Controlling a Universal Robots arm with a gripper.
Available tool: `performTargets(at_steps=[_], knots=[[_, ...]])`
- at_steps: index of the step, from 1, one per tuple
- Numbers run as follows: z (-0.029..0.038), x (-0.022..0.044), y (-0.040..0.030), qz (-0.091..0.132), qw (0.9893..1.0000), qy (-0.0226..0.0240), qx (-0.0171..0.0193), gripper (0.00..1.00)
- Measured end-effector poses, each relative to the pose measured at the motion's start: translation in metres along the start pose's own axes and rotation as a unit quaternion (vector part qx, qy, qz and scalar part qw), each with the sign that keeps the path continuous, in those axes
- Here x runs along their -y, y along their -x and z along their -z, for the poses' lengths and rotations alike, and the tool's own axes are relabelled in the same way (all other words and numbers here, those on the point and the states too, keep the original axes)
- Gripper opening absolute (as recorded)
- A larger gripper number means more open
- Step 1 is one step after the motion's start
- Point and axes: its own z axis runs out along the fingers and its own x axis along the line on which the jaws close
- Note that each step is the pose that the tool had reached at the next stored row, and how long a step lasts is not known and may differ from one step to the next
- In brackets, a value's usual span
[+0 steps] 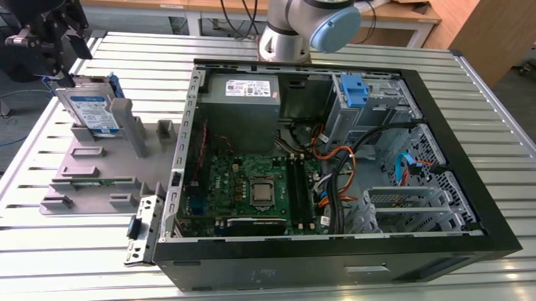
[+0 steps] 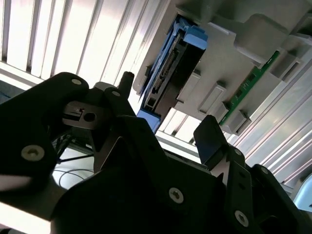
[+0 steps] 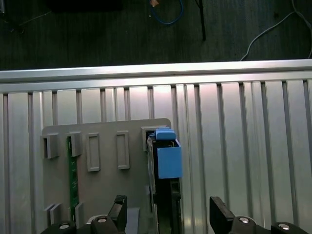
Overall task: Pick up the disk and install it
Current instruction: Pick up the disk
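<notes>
- Ribbed aluminium tabletop [image 1: 494, 113] carries everything, and the first wrist view shows dark floor beyond its edge.
- Nearest in the exterior view lies the open black computer case [image 1: 498, 213]. Its green motherboard [image 1: 251, 182] is exposed, and a narrow blue plastic bracket [image 1: 356, 91] stands upright at its far end.
- Beside the case, on the exterior view's left, sits a grey moulded plastic holder [image 1: 92, 172] with upright slots.
- At the holder's far end the flat silver-grey disk [image 1: 90, 110], framed by a blue carrier, stands on edge in a slot with its white-and-blue label showing.
- Farthest back, the black two-finger gripper [image 1: 60, 53] hovers above the disk, clear of it. In both wrist views its fingers [image 3: 217, 212] are spread apart and hold nothing.
- A clean pick likely calls for centring the disk between the fingers and squaring them to its flat faces. They should grip the drive rather than the blue tab, and the pull should run straight along the slot so nothing binds.
</notes>
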Motion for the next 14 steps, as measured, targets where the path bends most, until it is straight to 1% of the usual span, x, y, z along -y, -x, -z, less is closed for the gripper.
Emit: performTargets(at_steps=[2,7,14], knots=[[-0.0024,0.0001,-0.0001,0.000,1.0000,0.0001,-0.0001,0.76],[-0.0110,0.0003,-0.0007,0.002,1.0000,0.0002,-0.0007,0.76],[-0.0207,0.0006,-0.0012,0.022,0.9998,0.0013,-0.0025,0.76]])
